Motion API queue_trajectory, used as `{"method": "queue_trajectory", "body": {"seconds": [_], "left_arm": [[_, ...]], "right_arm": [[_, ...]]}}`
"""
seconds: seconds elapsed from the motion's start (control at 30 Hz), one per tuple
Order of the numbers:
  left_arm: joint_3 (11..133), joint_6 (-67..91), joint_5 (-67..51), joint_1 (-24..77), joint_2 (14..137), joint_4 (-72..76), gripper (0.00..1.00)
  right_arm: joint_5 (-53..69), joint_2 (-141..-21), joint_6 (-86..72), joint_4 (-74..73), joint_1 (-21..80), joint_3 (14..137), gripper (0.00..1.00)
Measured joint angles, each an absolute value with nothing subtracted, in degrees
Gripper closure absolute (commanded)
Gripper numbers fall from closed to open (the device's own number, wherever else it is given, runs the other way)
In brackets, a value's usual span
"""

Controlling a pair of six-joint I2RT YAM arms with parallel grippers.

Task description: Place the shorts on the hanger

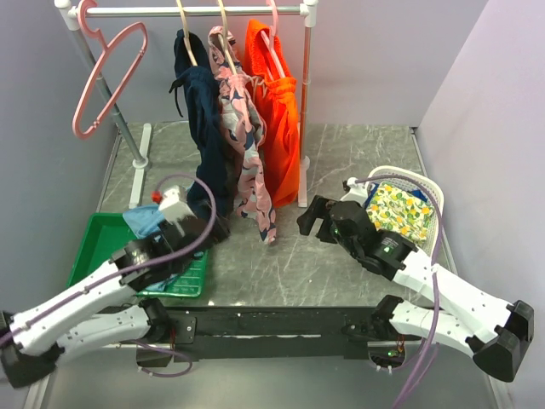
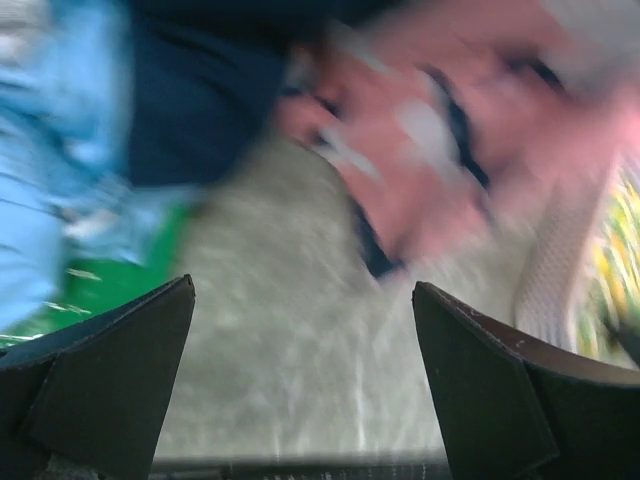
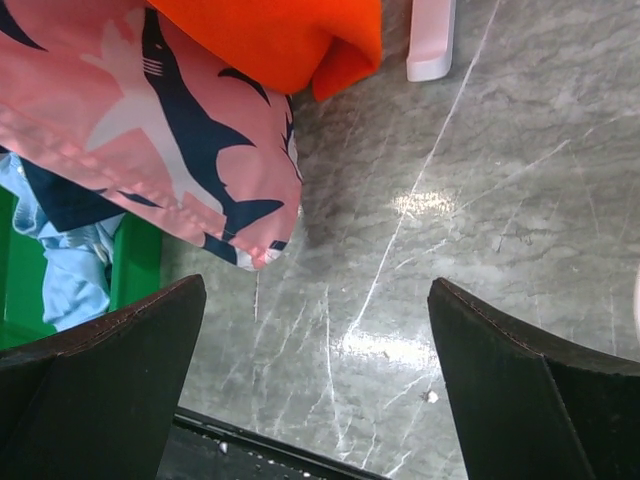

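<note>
Since the hanger (image 1: 79, 126) hangs bare at the left end of the rail (image 1: 153, 11), well apart from the three loaded hangers, we judge the task not yet begun in any visible way: no shorts are on it and nothing is being carried toward it. Navy shorts (image 1: 204, 128), shark-print pink shorts (image 1: 247, 145) and orange shorts (image 1: 277, 111) hang further right on the rail on their own hangers. Loose candidates lie low: a light blue garment (image 1: 145, 221) in the green tray (image 1: 89, 247) on the left, and a yellow floral cloth (image 1: 398, 213) in the white basket (image 1: 400, 173) on the right. We cannot tell which of these is meant. Left to do, in our reading: pick up a garment, bring it to the pink hanger, drape it. The left hand (image 2: 302, 290) has its jaws spread wide and holds nothing. Its view is motion-blurred, showing bare tabletop (image 1: 341, 153) between the fingers, with the tray edge and hanging cloth beyond. The right hand (image 3: 318, 285) is likewise fully spread and empty above the marbled tabletop, near the hem of the shark-print shorts but apart from it.
</note>
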State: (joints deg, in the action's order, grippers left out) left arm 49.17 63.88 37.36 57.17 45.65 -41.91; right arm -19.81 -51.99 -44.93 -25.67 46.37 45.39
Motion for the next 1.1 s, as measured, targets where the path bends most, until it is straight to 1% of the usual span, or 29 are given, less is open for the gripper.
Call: {"method": "queue_trajectory", "body": {"seconds": [0.03, 0.13, 0.27, 0.3, 0.33, 0.37, 0.43, 0.47, 0.5, 0.53, 0.57, 0.63, 0.7, 0.73, 0.77, 0.8, 0.93, 1.03, 1.1], "left_arm": [[48.9, 63.4, 36.5, 53.0, 46.2, -41.8, 0.04], [46.9, 60.9, 30.8, 34.6, 46.2, -39.7, 0.04], [44.3, 58.4, 24.7, 18.1, 46.3, -37.6, 0.02], [43.3, 57.7, 22.4, 13.8, 46.7, -36.4, 0.05], [42.5, 57.5, 21.3, 11.5, 46.9, -35.8, 0.08], [41.6, 57.1, 19.8, 8.1, 47.6, -34.7, 0.15], [39.9, 56.5, 17.0, 3.2, 49.6, -32.6, 0.23], [39.4, 56.3, 16.1, 1.3, 51.0, -31.6, 0.34], [39.0, 56.2, 15.2, -0.3, 52.4, -30.6, 0.43], [38.9, 56.3, 14.7, -1.3, 53.8, -29.9, 0.51], [38.9, 56.3, 15.0, -1.9, 55.3, -29.5, 0.53], [39.0, 57.3, 16.3, -2.1, 57.1, -29.8, 0.52], [38.8, 58.4, 18.2, -2.1, 57.8, -30.7, 0.47], [38.6, 58.7, 18.9, -2.1, 57.6, -30.8, 0.42], [38.2, 59.4, 19.8, -2.1, 57.2, -30.5, 0.29], [37.8, 59.8, 20.4, -2.1, 57.0, -30.4, 0.27], [35.8, 62.3, 21.3, -2.2, 57.2, -29.4, 0.29], [35.4, 64.4, 21.9, -2.2, 58.8, -29.9, 0.28], [35.4, 65.5, 22.6, -2.2, 59.2, -30.5, 0.32]], "right_arm": [[-19.7, -52.0, -44.9, -25.5, 46.4, 45.0, 0.00], [-18.8, -52.0, -45.1, -24.3, 46.4, 43.2, 0.00], [-17.5, -53.1, -45.2, -23.3, 46.4, 42.7, 0.00], [-17.3, -53.4, -45.2, -23.1, 46.4, 42.7, 0.00], [-17.0, -53.6, -45.2, -23.0, 46.4, 42.7, 0.00], [-16.7, -53.8, -45.1, -22.9, 46.4, 42.7, 0.00], [-16.2, -54.3, -45.1, -22.4, 46.4, 42.7, 0.00], [-15.9, -54.5, -45.1, -22.1, 46.4, 42.7, 0.00], [-15.7, -54.7, -45.1, -21.8, 46.4, 42.7, 0.00], [-15.4, -54.8, -45.1, -21.6, 46.4, 42.7, 0.00], [-15.3, -55.0, -45.1, -21.5, 46.4, 42.7, 0.00], [-15.1, -55.3, -45.1, -21.4, 46.4, 42.7, 0.00], [-15.0, -55.5, -45.1, -21.4, 46.4, 42.7, 0.00], [-15.0, -55.5, -45.1, -21.2, 46.4, 42.7, 0.00], [-14.9, -55.5, -45.1, -20.9, 46.4, 42.6, 0.00], [-14.7, -55.5, -45.1, -20.5, 46.4, 42.5, 0.00], [-13.6, -55.9, -45.1, -19.7, 46.4, 41.9, 0.00], [-13.3, -56.5, -45.1, -19.7, 46.4, 41.9, 0.00], [-13.4, -56.5, -45.1, -19.7, 46.4, 41.9, 0.00]]}}
